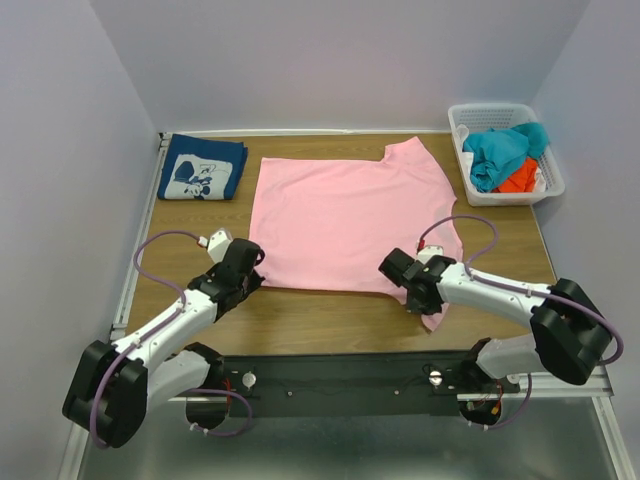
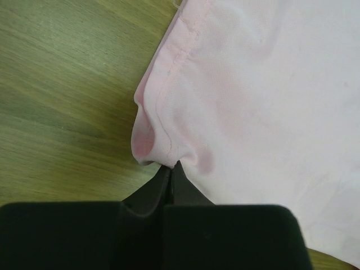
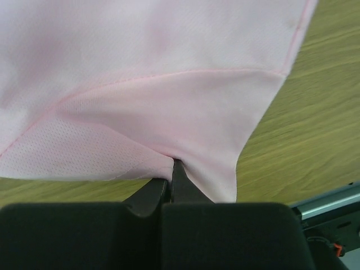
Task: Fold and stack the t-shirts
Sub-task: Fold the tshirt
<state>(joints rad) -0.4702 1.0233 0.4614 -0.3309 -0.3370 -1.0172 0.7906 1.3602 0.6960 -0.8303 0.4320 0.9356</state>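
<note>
The light pink t-shirt (image 1: 340,215) lies spread on the wooden table. My left gripper (image 1: 255,275) is shut on the shirt's near left hem corner (image 2: 163,152), with the cloth bunched at its tips (image 2: 171,167). My right gripper (image 1: 405,288) is shut on the shirt's near right part by the sleeve (image 3: 185,129), the cloth pinched at its tips (image 3: 173,164). The navy t-shirt with a white cartoon print (image 1: 203,168) lies folded at the far left corner, away from both grippers.
A white basket (image 1: 556,185) at the far right holds teal and orange clothes (image 1: 505,155). A metal rail (image 1: 400,370) runs along the table's near edge between the arm bases. Grey walls enclose the table on three sides.
</note>
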